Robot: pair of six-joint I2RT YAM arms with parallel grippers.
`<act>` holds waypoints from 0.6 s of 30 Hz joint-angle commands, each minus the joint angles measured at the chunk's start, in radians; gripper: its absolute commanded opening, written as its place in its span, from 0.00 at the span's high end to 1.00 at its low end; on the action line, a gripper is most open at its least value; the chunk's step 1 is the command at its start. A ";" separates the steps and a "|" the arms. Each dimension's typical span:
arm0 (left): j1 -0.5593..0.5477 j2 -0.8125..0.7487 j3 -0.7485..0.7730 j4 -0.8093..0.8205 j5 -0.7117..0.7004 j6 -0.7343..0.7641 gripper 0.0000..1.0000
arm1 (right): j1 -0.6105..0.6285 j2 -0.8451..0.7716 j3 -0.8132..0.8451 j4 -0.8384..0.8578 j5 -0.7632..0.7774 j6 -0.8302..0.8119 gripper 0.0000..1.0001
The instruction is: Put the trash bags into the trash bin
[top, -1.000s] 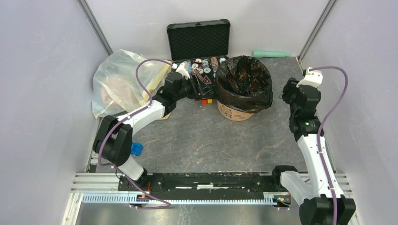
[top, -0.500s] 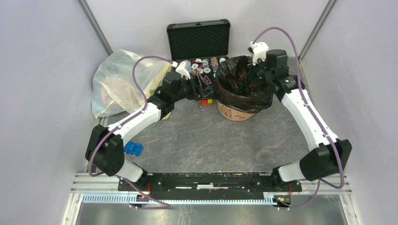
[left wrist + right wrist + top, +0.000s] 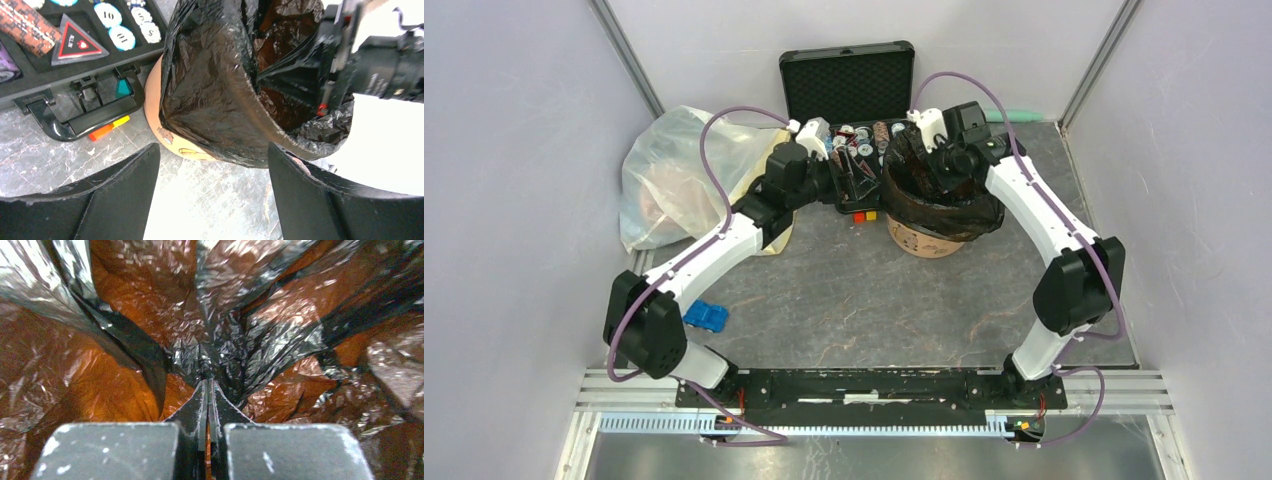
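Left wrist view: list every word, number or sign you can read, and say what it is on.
"10": on two white poker chips.
Heart sign: on the triangular marker; its lettering is too small to read.
Print on the orange bucket: too blurred to read.

trash bag [image 3: 210, 90] is gleaming glossy black, glowing orange-brown ahead of right gripper [image 3: 207, 382] jaws | trash bin [image 3: 152, 105] is showing peach-orange | table [image 3: 854, 300] is showing grey marbling

My grey marbled table [image 3: 854, 300] carries the trash bin [image 3: 919, 241], an open black case [image 3: 848, 88] beside it, a translucent bag [image 3: 664, 180] and a small blue object [image 3: 706, 317].
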State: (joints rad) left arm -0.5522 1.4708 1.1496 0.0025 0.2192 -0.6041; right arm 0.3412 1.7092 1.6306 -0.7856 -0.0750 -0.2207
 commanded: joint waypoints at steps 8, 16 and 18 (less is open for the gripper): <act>-0.005 0.060 0.118 0.002 0.030 0.042 0.15 | 0.006 0.008 -0.134 -0.022 0.000 -0.037 1.00; -0.009 0.116 0.150 0.002 0.053 0.030 0.16 | 0.006 0.064 -0.145 -0.040 -0.009 -0.045 1.00; -0.013 0.128 0.157 0.004 0.059 0.029 0.16 | 0.006 0.074 -0.149 -0.040 -0.007 -0.046 1.00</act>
State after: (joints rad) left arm -0.5541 1.5787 1.2533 -0.0093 0.2459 -0.5976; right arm 0.3458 1.7691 1.4891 -0.8330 -0.0719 -0.2516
